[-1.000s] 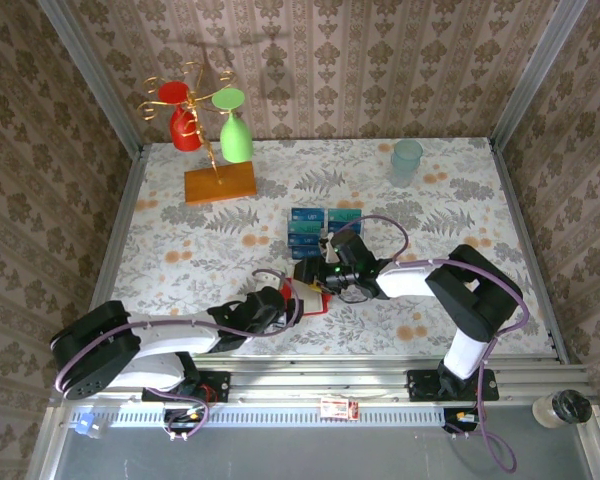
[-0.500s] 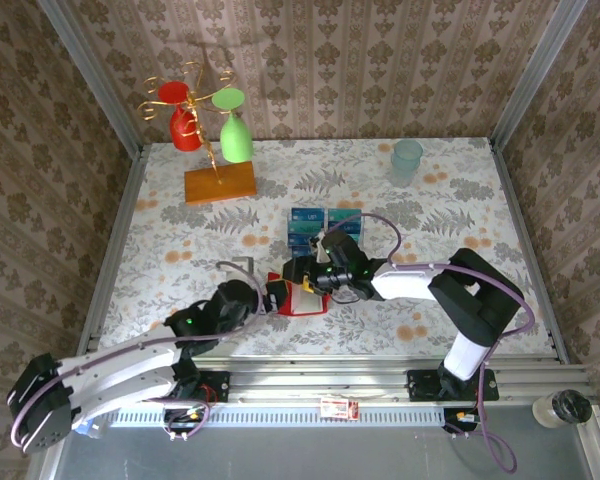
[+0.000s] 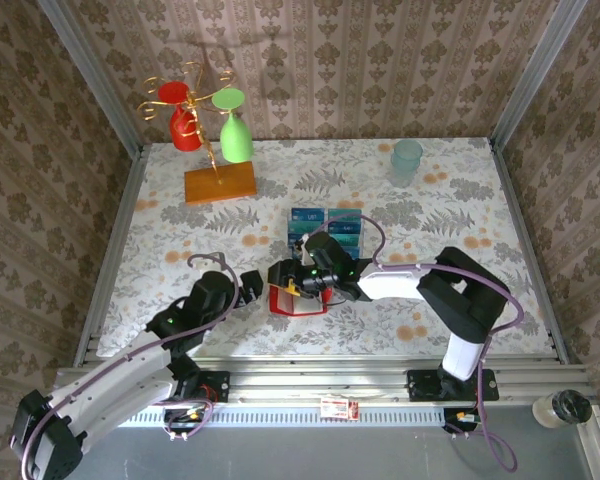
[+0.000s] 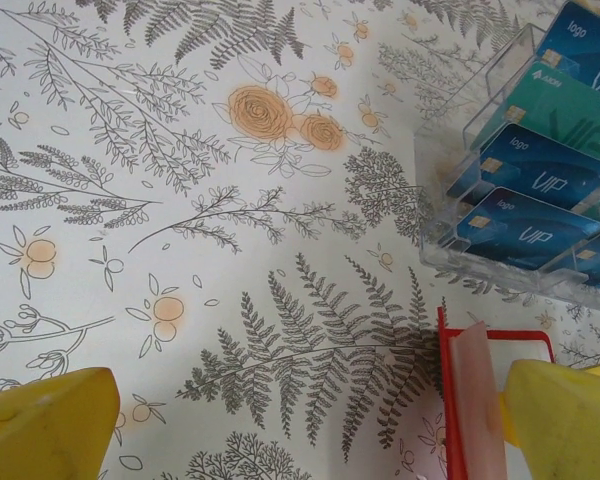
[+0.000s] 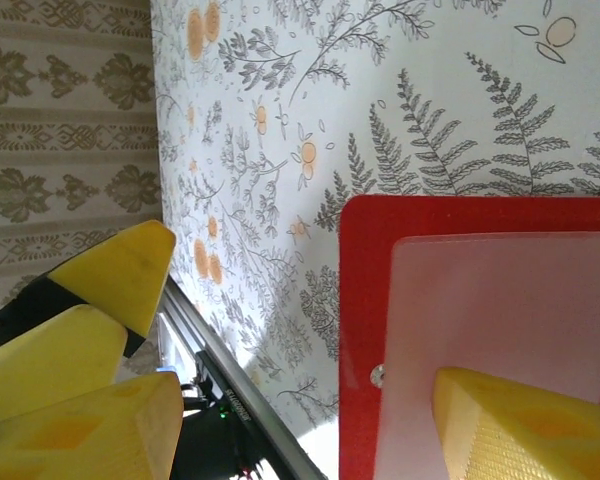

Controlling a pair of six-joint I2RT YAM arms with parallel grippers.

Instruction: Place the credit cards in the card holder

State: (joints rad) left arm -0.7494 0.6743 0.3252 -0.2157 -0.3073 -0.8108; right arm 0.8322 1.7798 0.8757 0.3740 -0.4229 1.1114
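The red card holder point(image 3: 302, 303) lies open near the table's front middle, its translucent pocket flap point(image 5: 500, 300) facing up. Blue and teal credit cards point(image 4: 540, 175) stand in a clear tiered rack point(image 3: 325, 228) just behind it. My right gripper point(image 3: 298, 283) hovers over the holder's left part, open; one yellow finger point(image 5: 520, 425) sits over the flap and the other point(image 5: 80, 430) is past the holder's edge point(image 5: 365, 330). My left gripper point(image 4: 305, 400) is wide open just left of the holder point(image 4: 450, 400), with bare tablecloth between its fingers. Neither gripper holds a card.
A gold stand on a wooden base point(image 3: 220, 183) with a red and a green glass stands at the back left. A pale blue cup point(image 3: 407, 160) is at the back right. The aluminium rail point(image 3: 310, 375) runs along the near edge.
My left gripper has let go, opened fully and drawn back to the left of the holder. My right gripper slid left over the holder and widened; the holder shifted slightly left.
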